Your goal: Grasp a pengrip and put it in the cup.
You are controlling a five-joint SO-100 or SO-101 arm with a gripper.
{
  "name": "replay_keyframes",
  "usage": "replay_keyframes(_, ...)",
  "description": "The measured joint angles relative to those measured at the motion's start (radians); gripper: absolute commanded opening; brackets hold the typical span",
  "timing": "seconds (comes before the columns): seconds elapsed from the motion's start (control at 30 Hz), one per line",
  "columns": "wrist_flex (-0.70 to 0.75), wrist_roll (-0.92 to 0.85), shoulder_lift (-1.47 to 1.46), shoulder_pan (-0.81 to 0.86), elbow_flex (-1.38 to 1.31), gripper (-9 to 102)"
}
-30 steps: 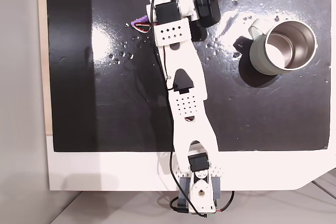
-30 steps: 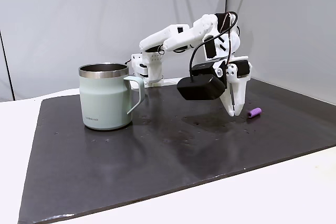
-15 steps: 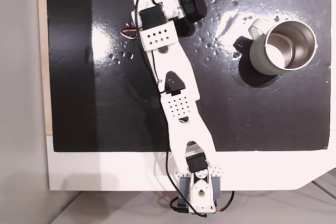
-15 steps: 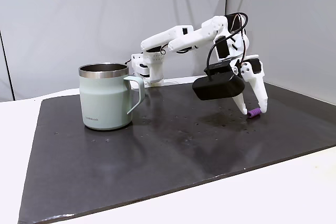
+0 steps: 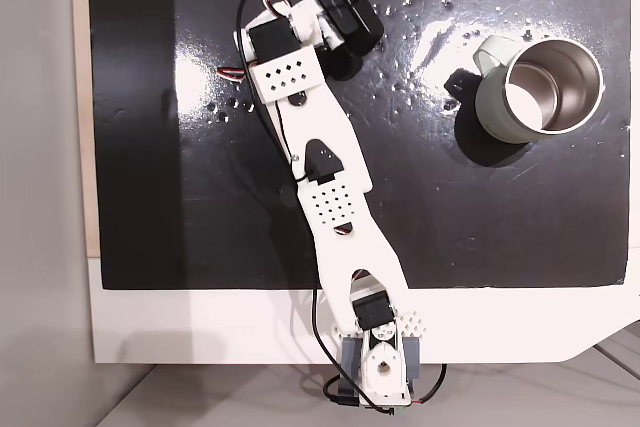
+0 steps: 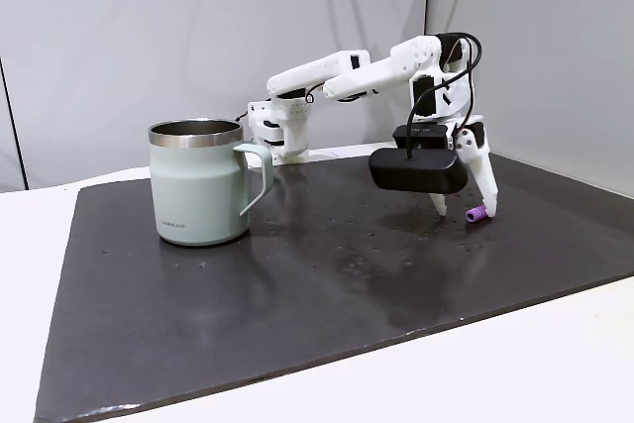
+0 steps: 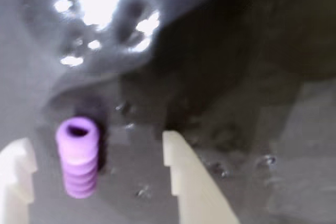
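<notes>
Overhead, low side, close wrist cameras

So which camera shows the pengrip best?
The wrist view: the pengrip is large there, ribs and hollow end clear, lying between the open hand's fingers. In a fixed view from the side it is a tiny purple speck by a fingertip.

The arm [image 5: 325,177] hides the pengrip [image 7: 77,157] from above.

Ribbed pengrip [image 7: 77,157], glossy black mat [image 5: 200,197]
</notes>
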Motion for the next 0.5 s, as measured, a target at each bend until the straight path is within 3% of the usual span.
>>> replay_keyframes(0.1,-0.003,-0.002,-0.012,-0.014,-0.008,25)
replay_keyframes(0.5,-0.02,-0.011,-0.084,-0.064,-0.052,2)
